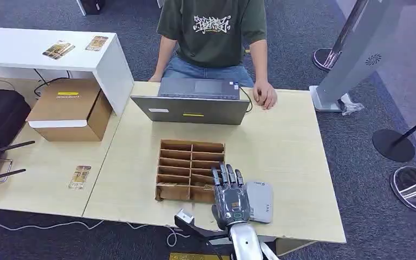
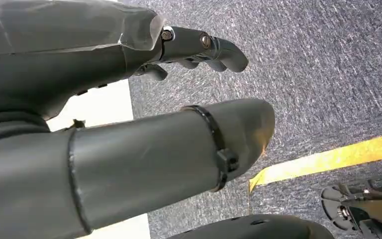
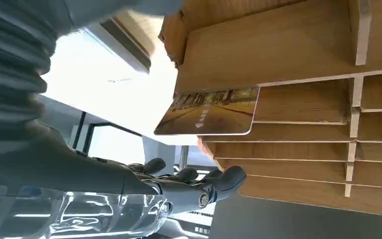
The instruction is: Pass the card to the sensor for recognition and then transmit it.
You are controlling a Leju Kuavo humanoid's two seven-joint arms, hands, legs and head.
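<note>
Fingers (image 1: 226, 176) of your right hand (image 1: 231, 201) lie stretched out and empty at lower centre of the head view, their tips at the near edge of the wooden slotted rack (image 1: 189, 169) on the tabletop (image 1: 287, 157). Just right of that hand lies the grey sensor pad (image 1: 261, 200). In the right wrist view, the card (image 3: 209, 111) stands out of a rack slot, ungrasped, near the fingertips. Your left hand (image 2: 129, 124) hangs over carpet, holding nothing, fingers loosely apart. You appear to be at the start: grasping, scanning and handing over remain. A person (image 1: 211, 32) sits behind a laptop (image 1: 192, 105) at upper centre.
</note>
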